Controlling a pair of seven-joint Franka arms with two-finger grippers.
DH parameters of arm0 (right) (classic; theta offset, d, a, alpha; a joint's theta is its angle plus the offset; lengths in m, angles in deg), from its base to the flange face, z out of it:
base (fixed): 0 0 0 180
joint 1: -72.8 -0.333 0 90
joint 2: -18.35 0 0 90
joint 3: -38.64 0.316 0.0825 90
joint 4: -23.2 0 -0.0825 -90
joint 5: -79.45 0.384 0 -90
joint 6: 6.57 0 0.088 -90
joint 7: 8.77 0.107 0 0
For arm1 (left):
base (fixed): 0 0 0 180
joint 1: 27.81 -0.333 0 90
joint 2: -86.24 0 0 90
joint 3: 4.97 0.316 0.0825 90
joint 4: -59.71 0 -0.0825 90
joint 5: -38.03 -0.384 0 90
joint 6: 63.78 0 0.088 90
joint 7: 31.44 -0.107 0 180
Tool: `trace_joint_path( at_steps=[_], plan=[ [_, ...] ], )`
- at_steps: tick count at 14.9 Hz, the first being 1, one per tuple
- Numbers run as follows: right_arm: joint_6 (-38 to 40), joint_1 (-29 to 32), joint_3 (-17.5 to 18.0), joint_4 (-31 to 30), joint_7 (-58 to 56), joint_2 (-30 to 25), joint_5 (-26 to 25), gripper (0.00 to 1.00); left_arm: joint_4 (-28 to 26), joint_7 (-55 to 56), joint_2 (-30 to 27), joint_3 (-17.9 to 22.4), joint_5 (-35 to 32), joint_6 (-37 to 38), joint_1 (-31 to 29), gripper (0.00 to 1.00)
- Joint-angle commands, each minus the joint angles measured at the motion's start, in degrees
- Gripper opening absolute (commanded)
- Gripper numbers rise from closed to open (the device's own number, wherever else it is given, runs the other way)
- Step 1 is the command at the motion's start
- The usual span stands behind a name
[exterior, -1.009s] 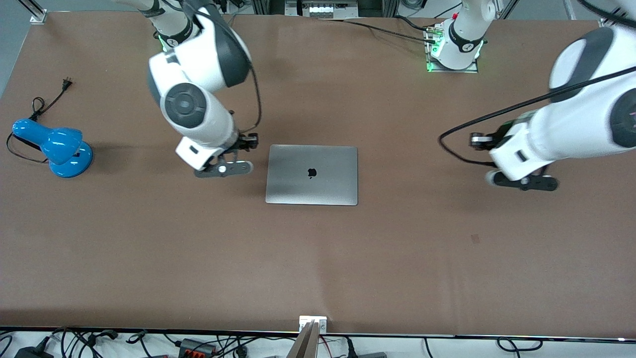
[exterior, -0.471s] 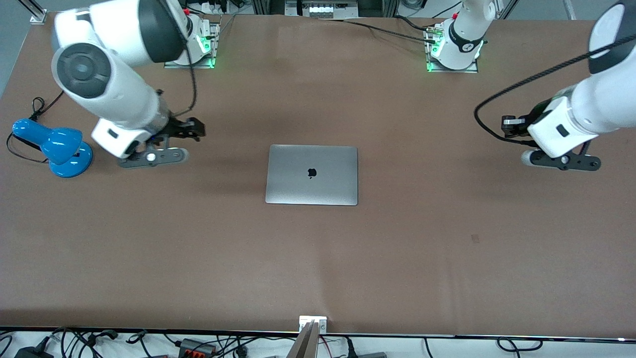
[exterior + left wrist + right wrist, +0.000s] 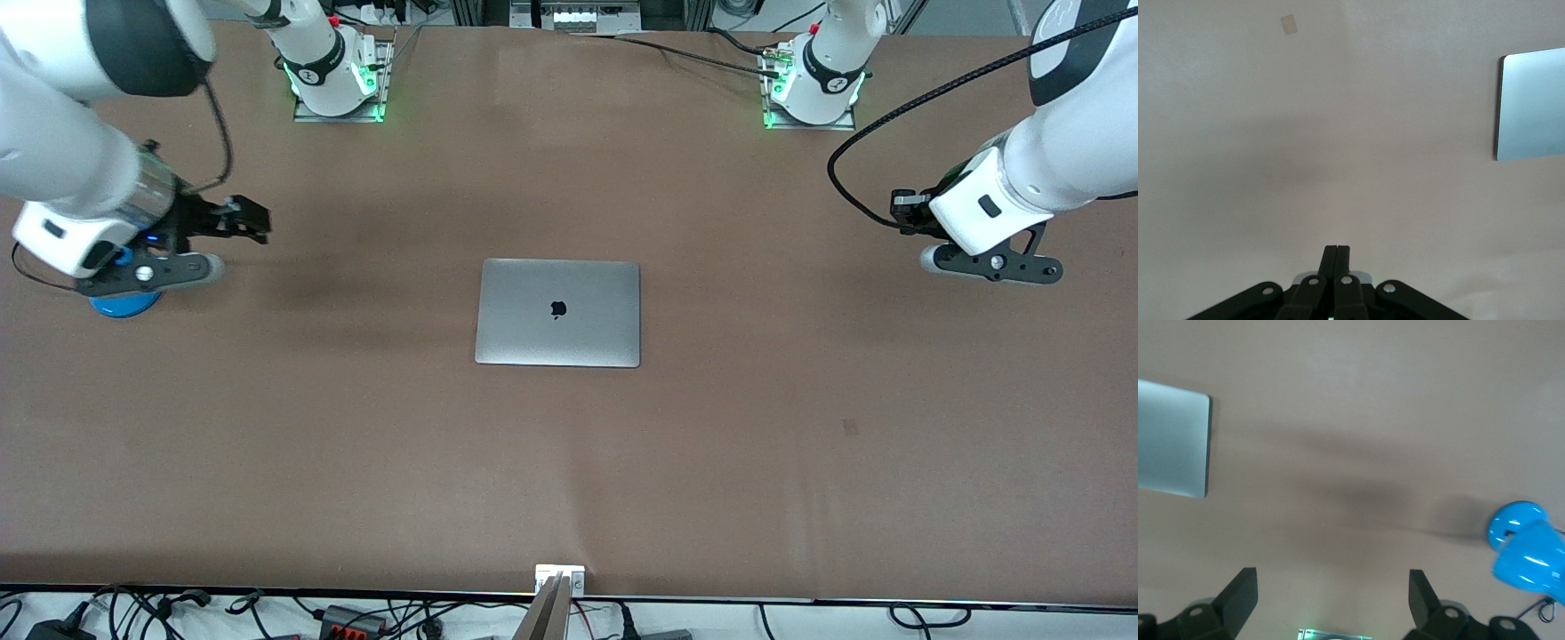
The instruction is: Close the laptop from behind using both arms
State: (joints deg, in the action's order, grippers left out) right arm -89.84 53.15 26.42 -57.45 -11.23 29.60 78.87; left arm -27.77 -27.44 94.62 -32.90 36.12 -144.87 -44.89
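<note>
The silver-grey laptop [image 3: 557,312] lies shut and flat in the middle of the brown table [image 3: 569,480], with its black apple logo facing up. It also shows in the left wrist view [image 3: 1531,103] and in the right wrist view [image 3: 1171,440]. My right gripper [image 3: 147,271] is up over the blue lamp at the right arm's end of the table, and it is open and empty [image 3: 1331,597]. My left gripper [image 3: 991,267] is up over bare table at the left arm's end, and it is shut on nothing [image 3: 1337,253]. Both grippers are well apart from the laptop.
A blue desk lamp [image 3: 120,305] stands under my right gripper and is mostly hidden in the front view. It shows in the right wrist view [image 3: 1528,550]. A small dark patch [image 3: 851,427] marks the table. Cables lie along the table's near edge.
Both arms have swung outward from the laptop toward their ends of the table. The right gripper has come over the blue lamp. The laptop has not moved.
</note>
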Motion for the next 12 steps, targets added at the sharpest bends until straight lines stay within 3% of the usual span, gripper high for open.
trace_joint_path(
  at_steps=[1, 3, 4, 5, 10, 11, 12],
  plan=[
    [0.67, 9.59, 6.29, 3.66, -2.11, -2.35, 1.2, 1.0, -1.55, -1.8, -1.79, -0.03, 1.03, -0.83, -0.85, 0.0],
    [0.14, 16.72, 12.45, -2.53, -1.76, -6.29, 0.5, 1.0, -1.37, -1.8, -1.7, 0.06, 0.94, -0.47, -0.85, 0.0],
    [-7.79, 19.88, 13.78, -13.02, -1.76, -12.24, 0.15, 1.0, -1.2, -1.71, -1.61, -0.02, 0.85, -0.47, -0.85, 0.0],
    [-10.82, 20.87, 14.32, -16.95, -1.85, -15.17, 0.06, 1.0, -1.2, -1.71, -1.61, -0.03, 0.85, -0.47, -0.85, 0.0],
    [-7.61, 22.46, 14.5, -16.3, -4.66, -15.73, -0.03, 1.0, -0.85, -1.98, -1.61, 0.32, 0.68, -0.21, -0.33, 0.0],
    [-7.25, 22.55, 14.5, -16.2, -4.75, -15.29, 0.14, 1.0, -0.32, -2.15, -1.61, 1.28, 0.68, -0.21, 0.37, 0.0],
    [-7.25, 22.64, 14.32, -16.2, -4.92, -15.03, 0.32, 1.0, -0.41, -2.15, -1.61, 4.69, 0.68, -0.21, 3.34, 0.0]
  ],
)
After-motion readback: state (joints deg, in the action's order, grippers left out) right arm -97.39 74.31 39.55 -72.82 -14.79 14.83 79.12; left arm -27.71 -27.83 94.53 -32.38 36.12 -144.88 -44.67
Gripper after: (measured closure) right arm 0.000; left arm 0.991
